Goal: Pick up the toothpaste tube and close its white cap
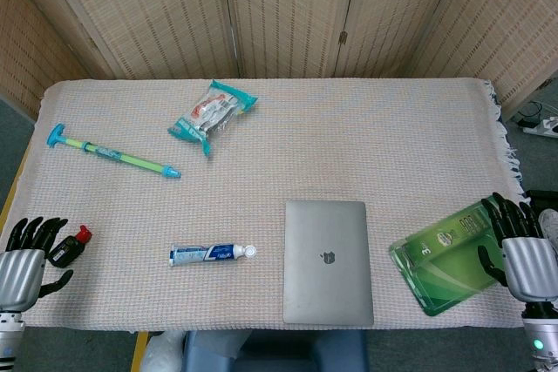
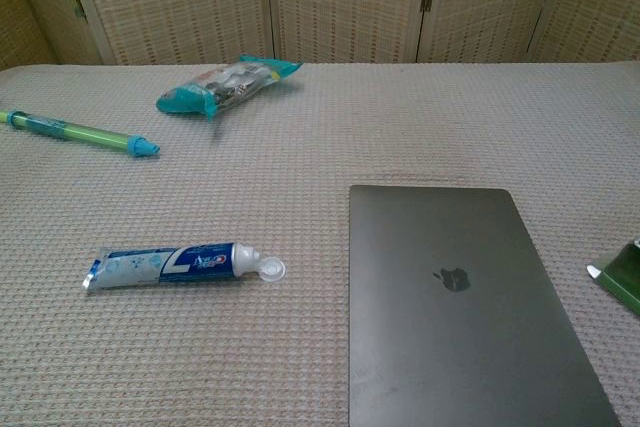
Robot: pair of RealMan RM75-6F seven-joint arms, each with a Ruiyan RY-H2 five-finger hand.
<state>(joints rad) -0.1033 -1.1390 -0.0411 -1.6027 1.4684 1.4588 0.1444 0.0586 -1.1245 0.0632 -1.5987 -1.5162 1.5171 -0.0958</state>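
Observation:
The blue and white toothpaste tube lies flat near the table's front, left of the middle, nozzle pointing right. Its white flip cap hangs open beside the nozzle. My left hand is held above the table's front left corner with its fingers apart and holds nothing; it is well left of the tube. My right hand is at the front right edge, fingers spread, empty, far from the tube. Neither hand shows in the chest view.
A closed grey laptop lies just right of the tube. A green package sits by my right hand. A small black and red object lies by my left hand. A green-blue stick and a teal packet lie further back.

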